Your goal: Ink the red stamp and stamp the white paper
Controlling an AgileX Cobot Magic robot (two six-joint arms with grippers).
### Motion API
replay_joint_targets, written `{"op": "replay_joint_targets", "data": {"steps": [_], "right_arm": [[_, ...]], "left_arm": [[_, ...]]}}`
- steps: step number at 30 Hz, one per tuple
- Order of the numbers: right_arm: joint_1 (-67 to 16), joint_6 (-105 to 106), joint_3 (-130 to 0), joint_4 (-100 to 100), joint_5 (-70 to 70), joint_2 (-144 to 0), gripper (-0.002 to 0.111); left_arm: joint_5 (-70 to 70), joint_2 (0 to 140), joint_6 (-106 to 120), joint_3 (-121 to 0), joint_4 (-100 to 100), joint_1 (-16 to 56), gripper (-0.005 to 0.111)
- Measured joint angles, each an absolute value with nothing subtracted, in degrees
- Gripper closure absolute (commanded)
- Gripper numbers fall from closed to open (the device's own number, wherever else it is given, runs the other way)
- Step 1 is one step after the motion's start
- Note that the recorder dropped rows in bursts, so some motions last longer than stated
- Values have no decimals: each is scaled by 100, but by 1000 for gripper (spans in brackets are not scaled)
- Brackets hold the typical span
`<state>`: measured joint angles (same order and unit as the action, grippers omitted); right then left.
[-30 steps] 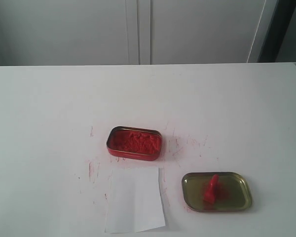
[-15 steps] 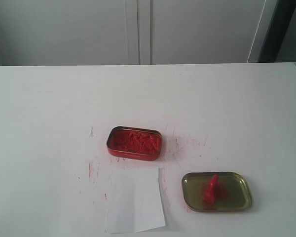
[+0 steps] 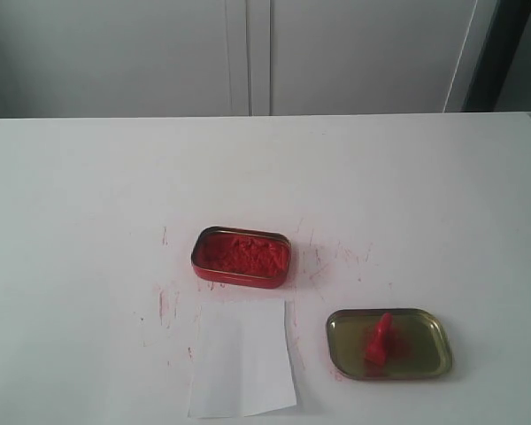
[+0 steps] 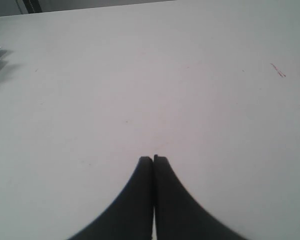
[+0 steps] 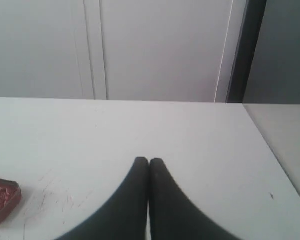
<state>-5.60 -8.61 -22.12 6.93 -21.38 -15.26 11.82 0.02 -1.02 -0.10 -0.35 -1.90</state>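
Small all-red plastic stamp (image 3: 380,339) sits inside the shallow gold-olive tin lid (image 3: 427,356), near-right on the white bench (image 3: 88,195). Its narrow end points far and its wider end near; can't tell if it stands or leans. The lid floor around it is smeared red. Small white rectangular paper (image 3: 242,359) lies flat just left of the lid, not touching it, slightly skewed, with its near edge close to the bottom of the exterior view. Rounded rectangular red tin of crumbly red ink (image 3: 240,279) is open, just beyond the paper's far edge with a thin gap, and far-left of the lid. The only markings on the bench are faint red scratches (image 3: 323,258), to the right and left of the tin and along the paper's sides. Broad bare bench runs from the tin to the far edge, where pale cabinet doors (image 3: 248,53) stand, and out to the left and right of the three items. The right wrist view shows the bench's right edge and one corner of the tin. Left end effector (image 4: 153,159): black fingers pressed together, gripping nothing, over bare bench. Right end effector (image 5: 149,161): likewise closed tight and unloaded, well apart from the tin. Neither end effector shows in the exterior view.
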Motion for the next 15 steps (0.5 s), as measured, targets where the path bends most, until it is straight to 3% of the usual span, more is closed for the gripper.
{"op": "replay_joint_targets", "data": {"steps": [15], "right_arm": [[-560, -1358, -2750, 627, -2983, -3040, 108]], "left_arm": [[1182, 2, -102, -10, -35, -190, 107]]}}
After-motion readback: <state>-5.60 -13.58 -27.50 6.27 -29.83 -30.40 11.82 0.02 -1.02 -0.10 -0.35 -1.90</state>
